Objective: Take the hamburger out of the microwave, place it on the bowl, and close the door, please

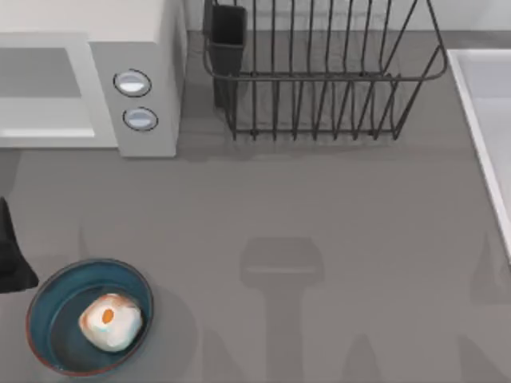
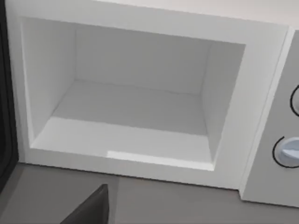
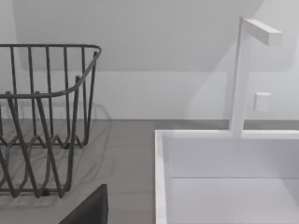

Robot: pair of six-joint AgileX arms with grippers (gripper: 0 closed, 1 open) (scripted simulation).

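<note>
Microwave (image 1: 88, 88), one, white, at the table's back left, its cavity open and bare, two knobs on its front. Dish rack (image 1: 319, 72), one, dark wire, stands just beside it; one sink (image 1: 487, 136) at the right edge. Bowl (image 1: 89, 317), one, at the front left, holds the single hamburger (image 1: 110, 321). Judged from this, only shutting the door (image 2: 5, 116) remains. Whether either gripper's fingers are open cannot be told.

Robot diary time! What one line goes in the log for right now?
hamburger: in bowl | microwave: cavity empty | door: open, closing left | left arm: facing microwave | right arm: parked by sink
</note>
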